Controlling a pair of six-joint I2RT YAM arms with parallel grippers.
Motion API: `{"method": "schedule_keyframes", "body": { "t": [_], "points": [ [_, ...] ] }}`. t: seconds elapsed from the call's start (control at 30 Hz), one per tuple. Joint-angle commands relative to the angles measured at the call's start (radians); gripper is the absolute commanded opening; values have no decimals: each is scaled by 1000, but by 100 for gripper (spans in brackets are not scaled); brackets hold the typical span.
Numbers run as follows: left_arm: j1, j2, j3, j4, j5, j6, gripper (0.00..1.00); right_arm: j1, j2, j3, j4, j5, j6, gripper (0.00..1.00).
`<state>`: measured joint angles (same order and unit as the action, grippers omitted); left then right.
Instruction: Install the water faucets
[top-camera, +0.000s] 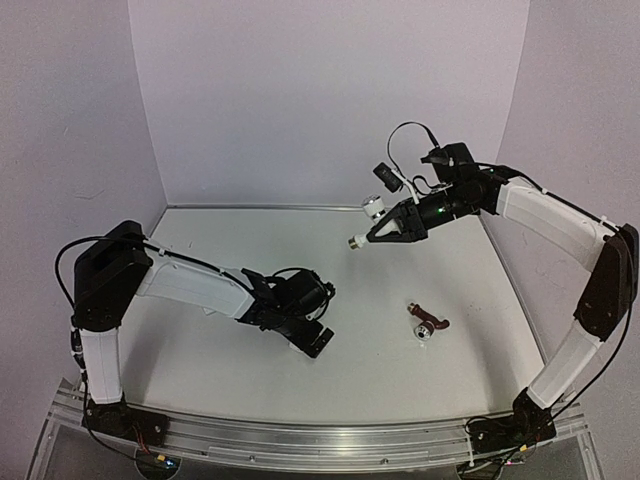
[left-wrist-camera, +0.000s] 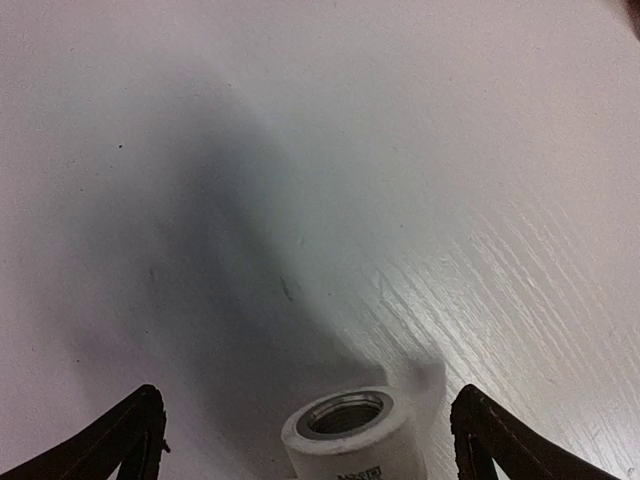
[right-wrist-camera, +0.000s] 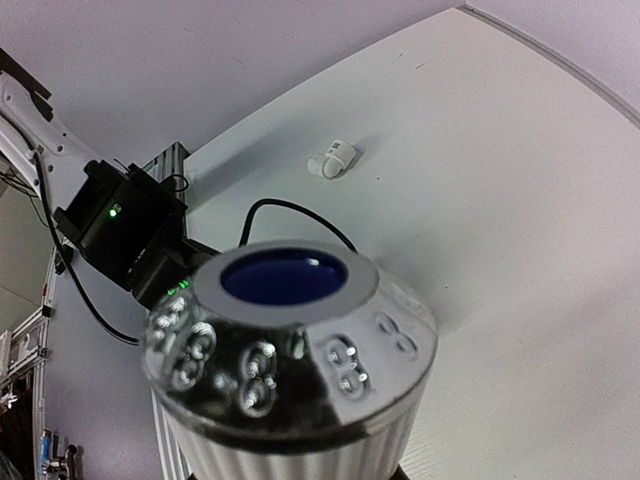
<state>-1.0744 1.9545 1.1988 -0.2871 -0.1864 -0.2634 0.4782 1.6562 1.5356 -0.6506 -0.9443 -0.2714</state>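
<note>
White tabletop, lilac walls: the right gripper (top-camera: 386, 232) clamps a faucet (top-camera: 372, 208) aloft, well beyond the white fitting (left-wrist-camera: 350, 440), which the wide-open left gripper (left-wrist-camera: 310, 425) straddles. Nothing appears screwed together yet.

I log, off-task:
- White table (top-camera: 420, 270), matte, with a faint wood grain.
- Short white pipe fitting (left-wrist-camera: 348, 432) standing on the table, its metal-ringed opening showing.
- Aluminium rail (top-camera: 330, 440) along the near edge.
- Pale walls (top-camera: 330, 100) on three sides.
</note>
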Motion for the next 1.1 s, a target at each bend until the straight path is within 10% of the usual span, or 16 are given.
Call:
{"method": "schedule_keyframes", "body": {
  "t": [0.0, 0.63, 1.07],
  "points": [
    [10, 30, 85, -129, -89, -36, 100, -4, -46, 6, 33, -34, 13, 0],
    [180, -85, 19, -182, 30, -277, 84, -3, -39, 11, 35, -48, 26, 0],
    [110, -104, 72, -223, 70, -391, 100, -3, -58, 0, 35, -57, 21, 0]
  ]
}}
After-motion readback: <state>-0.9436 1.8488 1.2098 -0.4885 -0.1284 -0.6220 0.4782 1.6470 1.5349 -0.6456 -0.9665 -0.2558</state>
